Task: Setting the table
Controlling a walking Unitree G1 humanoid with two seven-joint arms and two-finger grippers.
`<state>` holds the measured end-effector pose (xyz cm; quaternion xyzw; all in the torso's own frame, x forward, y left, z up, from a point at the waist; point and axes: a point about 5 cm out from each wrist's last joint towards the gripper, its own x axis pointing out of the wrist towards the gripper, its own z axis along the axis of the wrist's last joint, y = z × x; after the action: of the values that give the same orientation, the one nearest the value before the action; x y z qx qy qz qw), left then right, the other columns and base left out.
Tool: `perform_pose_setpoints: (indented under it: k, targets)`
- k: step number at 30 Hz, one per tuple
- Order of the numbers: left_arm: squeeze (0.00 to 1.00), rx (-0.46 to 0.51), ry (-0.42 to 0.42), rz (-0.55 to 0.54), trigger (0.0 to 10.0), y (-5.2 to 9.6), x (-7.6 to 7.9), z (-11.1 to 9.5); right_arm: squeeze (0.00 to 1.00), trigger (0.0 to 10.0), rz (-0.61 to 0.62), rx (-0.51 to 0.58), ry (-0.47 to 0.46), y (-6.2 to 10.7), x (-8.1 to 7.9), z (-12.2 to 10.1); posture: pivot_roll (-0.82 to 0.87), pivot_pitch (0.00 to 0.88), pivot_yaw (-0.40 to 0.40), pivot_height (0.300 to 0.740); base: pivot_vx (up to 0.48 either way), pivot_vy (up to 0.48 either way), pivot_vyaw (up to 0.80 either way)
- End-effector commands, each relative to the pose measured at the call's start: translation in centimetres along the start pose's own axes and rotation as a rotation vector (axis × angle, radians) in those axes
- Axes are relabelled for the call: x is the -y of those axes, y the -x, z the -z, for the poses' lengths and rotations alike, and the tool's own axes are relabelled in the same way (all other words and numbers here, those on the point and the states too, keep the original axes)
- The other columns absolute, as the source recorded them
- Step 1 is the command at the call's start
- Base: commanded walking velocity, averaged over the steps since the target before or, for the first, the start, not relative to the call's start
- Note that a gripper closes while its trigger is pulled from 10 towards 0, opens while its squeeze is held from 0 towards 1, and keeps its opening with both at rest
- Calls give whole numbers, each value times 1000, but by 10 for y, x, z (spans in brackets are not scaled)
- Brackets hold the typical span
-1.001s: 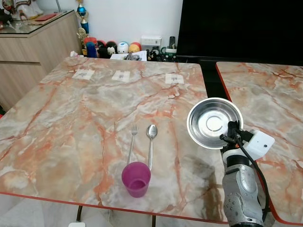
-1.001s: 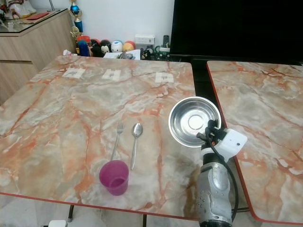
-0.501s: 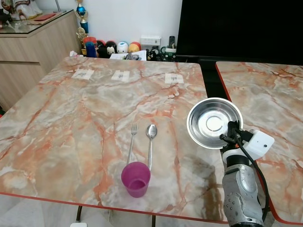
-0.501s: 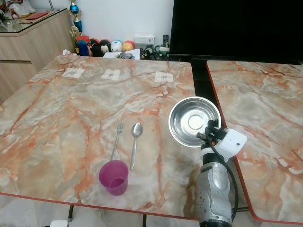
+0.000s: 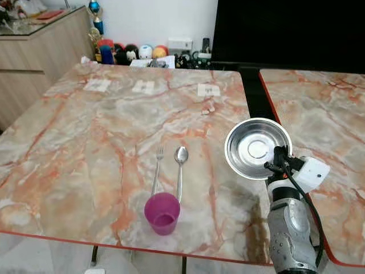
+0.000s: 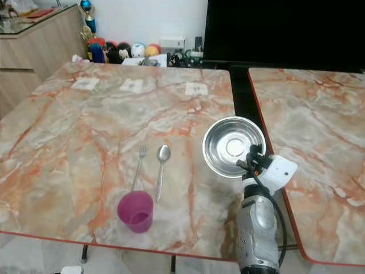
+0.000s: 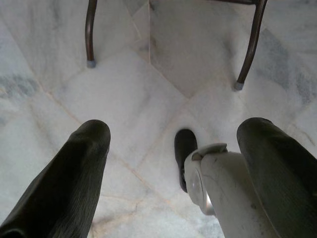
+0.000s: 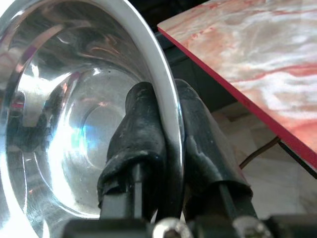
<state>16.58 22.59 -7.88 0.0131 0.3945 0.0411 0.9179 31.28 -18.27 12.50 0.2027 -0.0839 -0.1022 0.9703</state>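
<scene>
Three pieces already lie near the marble table's [image 5: 85, 148] front edge: fork [image 5: 158, 169] beside spoon [image 5: 180, 171], pink cup [image 5: 162, 213] just in front. And the steel bowl [image 5: 258, 148] hangs above the table's right edge, its rim pinched by the right gripper [image 8: 166, 144], placement not yet done. Left gripper [image 7: 173, 163] dangles spread over the floor. The bowl doesn't touch the tabletop.

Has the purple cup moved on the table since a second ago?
No. The purple plastic cup still sits just below the metal fork and spoon; only the camera tilted.
</scene>
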Motion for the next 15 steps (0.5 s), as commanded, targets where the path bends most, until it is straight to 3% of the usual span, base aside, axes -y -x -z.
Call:
perform_pose_setpoints:
  k: [1, 12, 15]
  targets:
    - [0, -26, 16, -6, 10000, 3, 0, 8, 0, 10000, -2, -5, -1, -1, -2, 0, 19, 80, -15, 740, -277, 0, 0]
    - [0, -25, 15, -6, 10000, 3, 0, 8, 0, 10000, 0, -6, -2, -2, -2, 0, 20, 81, -17, 740, -273, 0, 0]
    - [0, -26, 12, -7, 10000, 2, 0, 8, 0, 10000, 0, -6, -2, -2, -2, 0, 20, 81, -16, 740, 0, 0, 0]
